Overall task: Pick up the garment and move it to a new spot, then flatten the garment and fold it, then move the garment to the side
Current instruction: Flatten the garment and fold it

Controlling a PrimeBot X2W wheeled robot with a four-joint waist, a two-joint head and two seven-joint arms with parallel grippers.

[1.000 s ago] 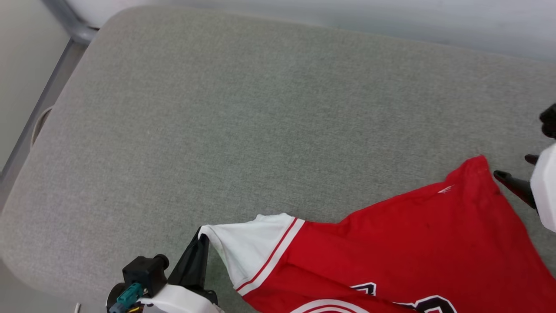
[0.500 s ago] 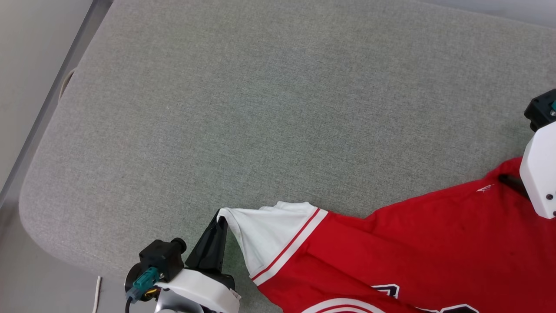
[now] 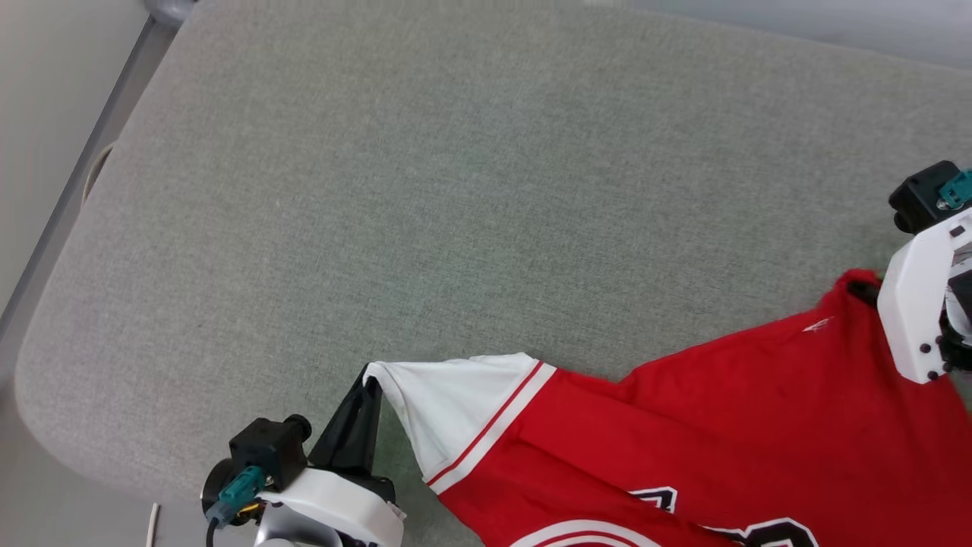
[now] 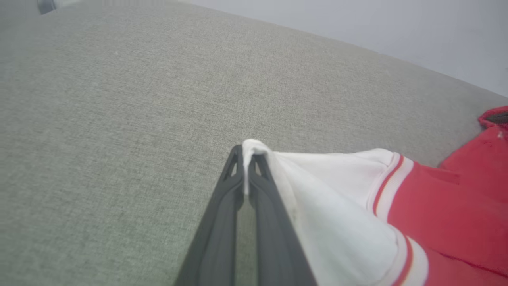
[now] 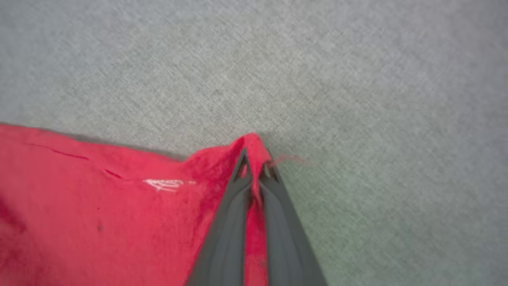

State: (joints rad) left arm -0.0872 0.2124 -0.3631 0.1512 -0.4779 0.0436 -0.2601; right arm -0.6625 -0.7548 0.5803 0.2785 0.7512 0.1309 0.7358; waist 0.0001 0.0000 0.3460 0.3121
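The garment (image 3: pixel 721 425) lies across the lower right of the head view on the grey padded surface (image 3: pixel 456 190), print side up, and runs off the bottom edge of the frame. Your left gripper (image 4: pixel 243 149) is clamped on the tip of the white sleeve (image 3: pixel 456 403), lower centre-left. Your right gripper (image 5: pixel 254 159) is clamped on a red corner (image 3: pixel 854 277) at the right edge.

Findings, as judgements:

1. Both grasps are shallow. Each wrist view shows only a pinch of cloth between the fingertips. Lift briskly and the garment's weight may pull one pinch free, most likely the sleeve tip.
2. The grasp points are not a matched pair: a sleeve tip on one side, a body corner on the other. Expect the garment to hang skewed and land bunched, which costs you at the flattening step.
3. A loose thread (image 5: pixel 291 159) trails just beside the right fingertips and could snag on release.
4. How much cloth lies beyond the bottom edge cannot be told. Any overhang there will drag.

Lift slowly and evenly.
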